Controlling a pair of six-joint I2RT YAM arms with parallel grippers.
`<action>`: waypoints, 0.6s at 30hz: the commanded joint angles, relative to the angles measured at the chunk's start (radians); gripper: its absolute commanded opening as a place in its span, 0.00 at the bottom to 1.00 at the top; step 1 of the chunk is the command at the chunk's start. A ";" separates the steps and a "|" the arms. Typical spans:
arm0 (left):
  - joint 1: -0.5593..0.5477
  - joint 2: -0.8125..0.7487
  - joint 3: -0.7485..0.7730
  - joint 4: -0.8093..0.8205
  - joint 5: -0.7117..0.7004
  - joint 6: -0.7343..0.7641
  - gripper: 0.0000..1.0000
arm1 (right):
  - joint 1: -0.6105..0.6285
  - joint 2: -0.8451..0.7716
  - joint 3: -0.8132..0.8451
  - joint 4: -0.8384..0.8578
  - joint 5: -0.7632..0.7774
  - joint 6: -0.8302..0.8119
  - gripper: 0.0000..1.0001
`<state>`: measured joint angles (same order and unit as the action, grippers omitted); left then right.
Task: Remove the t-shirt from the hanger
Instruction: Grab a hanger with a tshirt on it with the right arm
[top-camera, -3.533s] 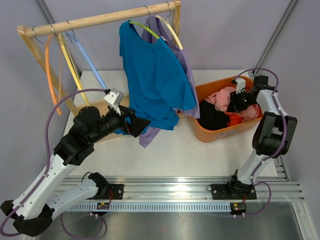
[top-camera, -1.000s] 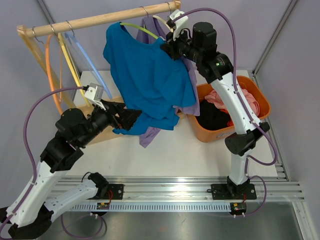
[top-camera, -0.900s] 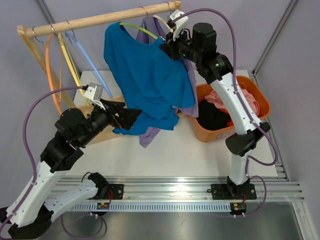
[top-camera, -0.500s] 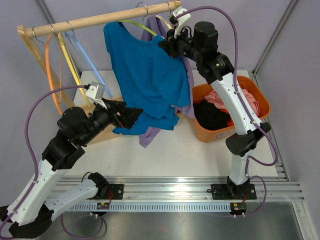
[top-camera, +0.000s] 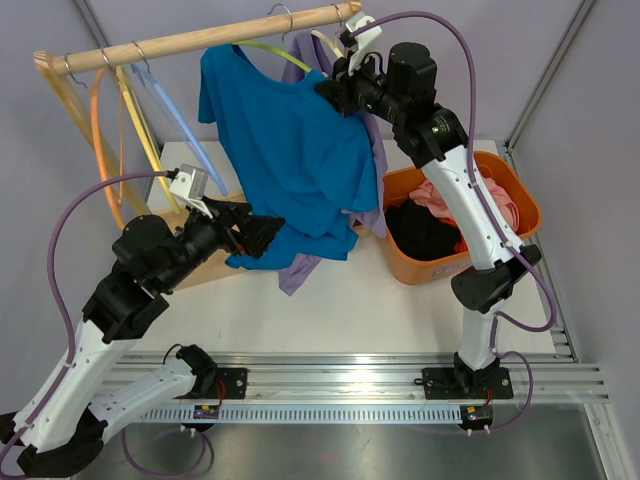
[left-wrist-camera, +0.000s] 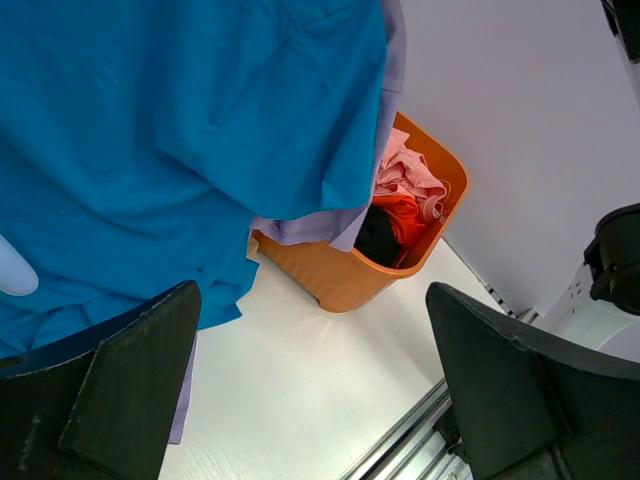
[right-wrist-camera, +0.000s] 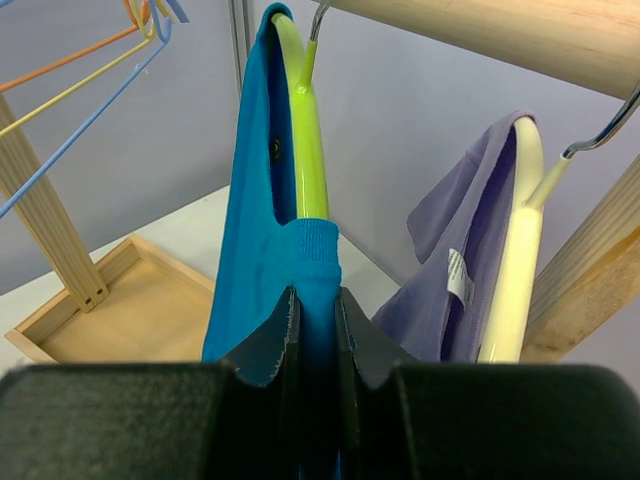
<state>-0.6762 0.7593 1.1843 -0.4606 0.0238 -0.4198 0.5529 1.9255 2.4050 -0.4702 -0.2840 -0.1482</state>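
A teal-blue short-sleeved fabric t-shirt (top-camera: 290, 150) hangs on a lime-green curved plastic hanger (top-camera: 266, 47), whose metal hook is over a round wooden rail (top-camera: 200, 38). The hanger's bar shows bare through the neck opening. The wrist view looks along the hanger's arm (right-wrist-camera: 305, 140), with cloth (right-wrist-camera: 255, 260) draped down one side. A bunched fold at the shoulder is pinched between the fingers of the right claw (right-wrist-camera: 315, 300). The body hangs loose and creased, with its hem above the table.
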 joint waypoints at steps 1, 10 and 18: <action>-0.005 -0.003 0.003 0.059 0.001 -0.007 0.99 | 0.012 -0.074 0.074 0.176 -0.015 0.027 0.00; -0.005 -0.005 -0.008 0.062 -0.005 -0.007 0.99 | 0.010 -0.122 0.032 0.191 -0.027 0.016 0.00; -0.005 0.002 0.015 0.050 -0.005 0.010 0.99 | 0.002 -0.189 -0.045 0.134 -0.133 -0.063 0.00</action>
<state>-0.6762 0.7612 1.1828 -0.4583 0.0235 -0.4194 0.5526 1.8503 2.3741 -0.4519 -0.3275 -0.1593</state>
